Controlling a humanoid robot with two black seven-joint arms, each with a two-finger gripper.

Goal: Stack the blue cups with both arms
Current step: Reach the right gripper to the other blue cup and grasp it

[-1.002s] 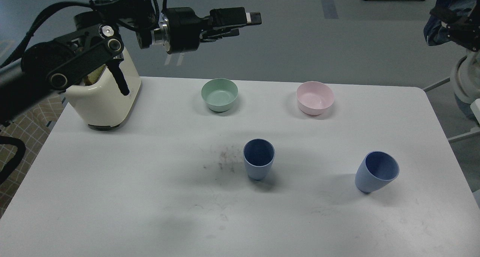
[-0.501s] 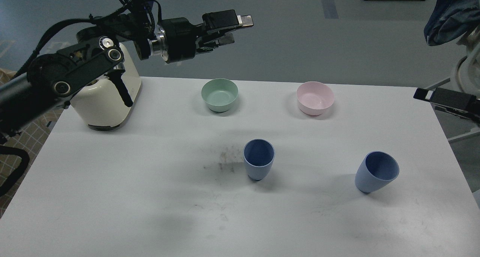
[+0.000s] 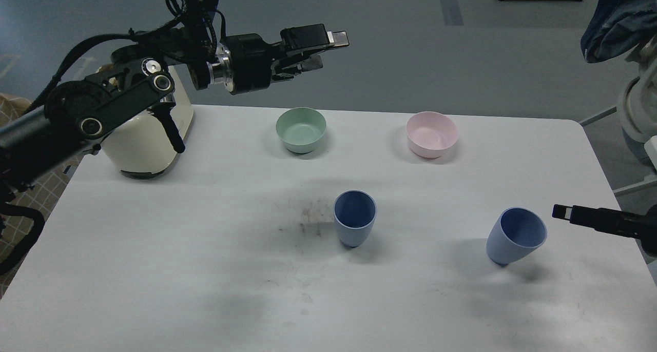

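Two blue cups stand on the white table [image 3: 154, 249]. One cup [image 3: 354, 225] is upright near the middle. The other cup [image 3: 515, 236] is at the right and looks tilted, its mouth leaning right. My left gripper [image 3: 328, 50] hangs high above the table's far edge, over the green bowl, its two fingers apart and empty. My right gripper [image 3: 562, 212] comes in from the right edge, its dark tip a short way right of the tilted cup and apart from it. Its fingers cannot be told apart.
A pale green bowl [image 3: 301, 130] and a pink bowl [image 3: 431, 134] sit at the back of the table. A cream appliance [image 3: 146, 139] stands at the back left under my left arm. A dark smudge [image 3: 308, 216] marks the table left of the middle cup.
My right gripper has dropped from beside the table's far right corner to just right of the tilted cup. My left arm has shifted only slightly.
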